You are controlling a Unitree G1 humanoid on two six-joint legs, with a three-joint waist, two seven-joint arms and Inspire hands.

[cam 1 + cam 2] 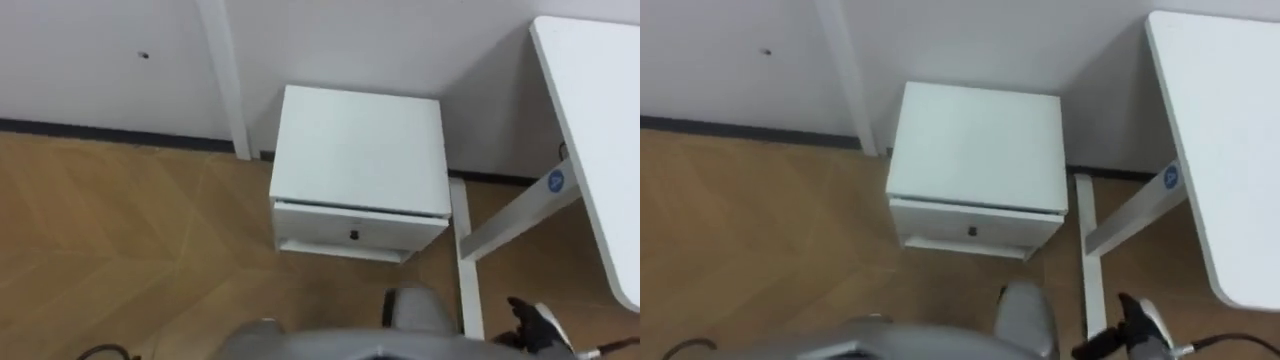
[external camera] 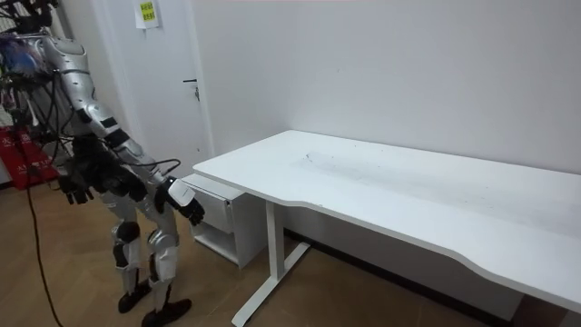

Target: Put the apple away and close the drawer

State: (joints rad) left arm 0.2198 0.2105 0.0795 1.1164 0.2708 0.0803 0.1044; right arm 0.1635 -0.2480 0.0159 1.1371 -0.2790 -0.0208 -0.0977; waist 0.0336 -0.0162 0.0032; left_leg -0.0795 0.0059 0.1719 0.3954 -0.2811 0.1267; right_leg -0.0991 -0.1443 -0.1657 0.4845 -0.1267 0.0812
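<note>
Left eye view: drawer [image 1: 355,232], lower centre, looks near-shut.
Apple: whereabouts cannot be told.
Right hand [image 1: 535,322]: lower right, fingers loose, empty.
Left hand [image 2: 74,189]: open, empty.
Risk: right hand clipping the nearby desk leg [image 1: 465,270].

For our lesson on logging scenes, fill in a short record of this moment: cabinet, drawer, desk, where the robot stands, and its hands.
cabinet: white, against the wall, left of the desk
drawer: white front, dark knob, seems slightly ajar
desk: white, on the robot's right
robot: stands facing the cabinet, on the wooden floor
right hand: low, near the desk leg, fingers relaxed, holding nothing
left hand: hangs by its side
</note>
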